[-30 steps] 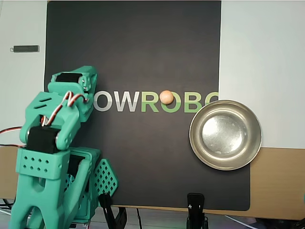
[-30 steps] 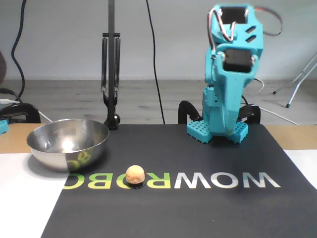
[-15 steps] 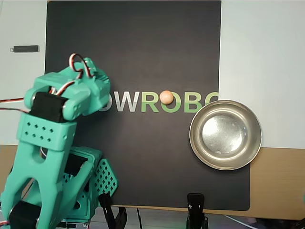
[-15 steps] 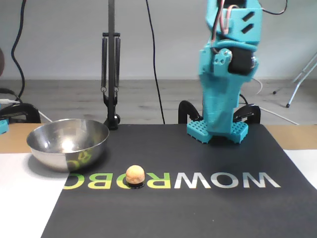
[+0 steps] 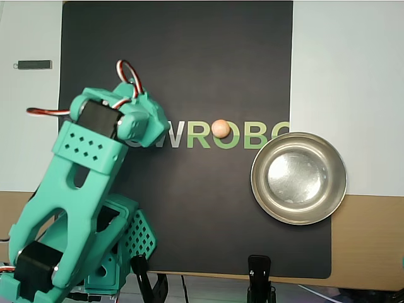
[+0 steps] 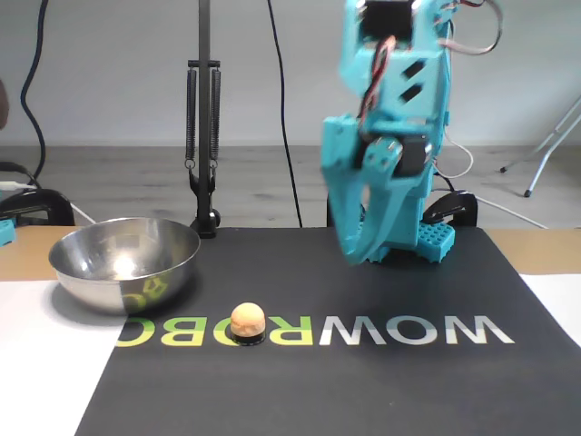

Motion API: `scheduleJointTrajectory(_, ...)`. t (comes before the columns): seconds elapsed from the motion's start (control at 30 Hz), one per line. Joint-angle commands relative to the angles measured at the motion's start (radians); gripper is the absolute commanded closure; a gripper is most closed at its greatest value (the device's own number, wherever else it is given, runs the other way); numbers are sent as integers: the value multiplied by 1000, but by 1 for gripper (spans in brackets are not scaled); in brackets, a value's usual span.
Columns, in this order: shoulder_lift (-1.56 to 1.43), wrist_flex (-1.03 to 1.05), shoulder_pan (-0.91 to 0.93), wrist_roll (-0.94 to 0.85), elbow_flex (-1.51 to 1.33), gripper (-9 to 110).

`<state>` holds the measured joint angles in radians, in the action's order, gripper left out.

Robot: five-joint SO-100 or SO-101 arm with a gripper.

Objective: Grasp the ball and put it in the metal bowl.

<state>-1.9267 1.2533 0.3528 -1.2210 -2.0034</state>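
The ball [image 5: 219, 129] is a small peach-orange sphere resting on the green O of the lettering on the black mat [image 5: 189, 57]; the fixed view shows the ball [image 6: 247, 319] just left of the mat's middle. The metal bowl [image 5: 298, 135], shiny and with nothing in it, stands right of the ball in the overhead view and, as the bowl [image 6: 100, 280], left of it in the fixed view. My teal gripper [image 6: 355, 256] hangs point-down above the mat, well right of the ball, its fingers together with nothing between them. From overhead much of the arm [image 5: 140, 120] shows, its wrist left of the ball.
The arm's base [image 6: 401, 240] sits at the mat's back edge. A black lamp stand [image 6: 203, 136] rises behind the bowl, and its clamp [image 5: 259, 278] grips the table's edge. A small dark bar [image 5: 34, 64] lies on the white table at the left of the overhead view.
The arm has swung out from its folded pose and reached forward over the mat toward the ball, the gripper now tilted down. Ball and bowl have not moved.
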Motion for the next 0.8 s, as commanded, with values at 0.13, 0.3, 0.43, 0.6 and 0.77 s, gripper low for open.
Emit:
scheduleJointTrajectory(0.13, 78, 5, 63, -11, 155, 101)
scheduleJointTrajectory(0.3, 146, 5, 114, -12, 215, 101)
scheduleJointTrajectory(0.43, 192, 5, 155, -14, 267, 101)
scheduleJointTrajectory(0.6, 227, 6, 189, -15, 321, 101)
scheduleJointTrajectory(0.77, 230, 80, 212, -160, 334, 101)
